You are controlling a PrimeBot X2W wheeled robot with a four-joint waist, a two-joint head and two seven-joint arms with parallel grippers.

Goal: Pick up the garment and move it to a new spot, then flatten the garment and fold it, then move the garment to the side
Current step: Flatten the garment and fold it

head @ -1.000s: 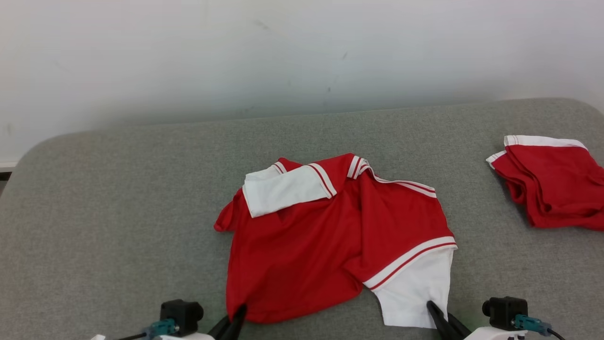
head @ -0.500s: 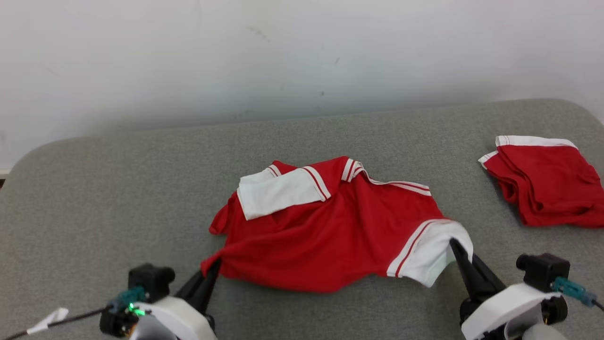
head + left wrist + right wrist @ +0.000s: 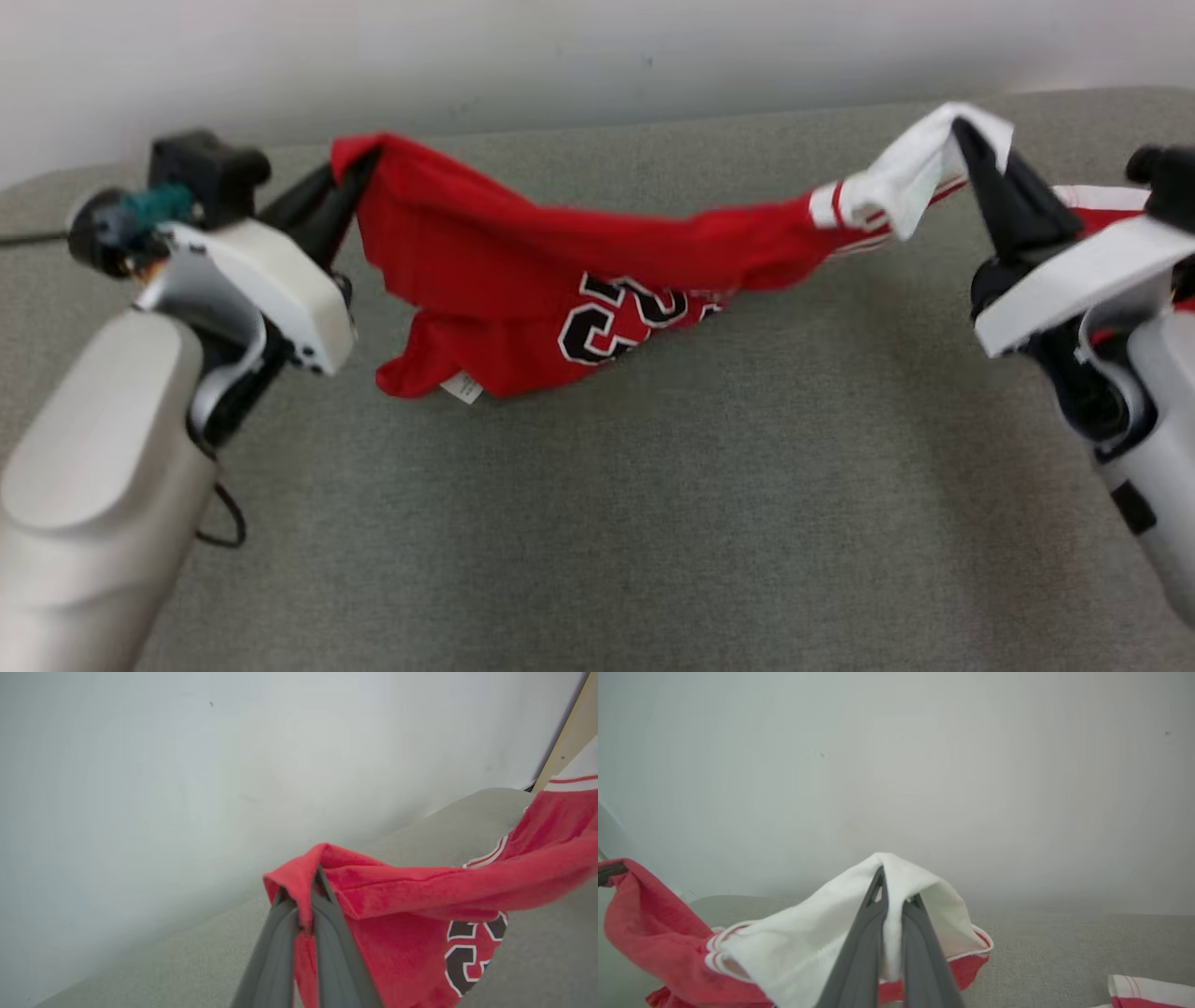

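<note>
The garment [image 3: 560, 271], a red jersey with white striped sleeves and black numbers, hangs stretched between my two grippers above the grey table [image 3: 597, 523]. My left gripper [image 3: 350, 173] is shut on a red corner of it at the upper left. In the left wrist view the left gripper [image 3: 308, 891] pinches the red fabric of the garment [image 3: 420, 896]. My right gripper [image 3: 962, 140] is shut on the white sleeve at the upper right; the right wrist view shows the right gripper [image 3: 894, 893] clamped on white cloth of the garment [image 3: 808, 938]. The jersey's lower part sags toward the table.
A folded red and white garment [image 3: 1102, 201] lies at the table's right edge, mostly hidden behind my right arm; its corner [image 3: 1148, 991] shows in the right wrist view. A pale wall [image 3: 560, 56] runs behind the table. Bare grey surface lies in front.
Both grippers have lifted the jersey off the table and pulled it apart sideways. It turned over, so the black numbers now show. The head camera has tilted down.
</note>
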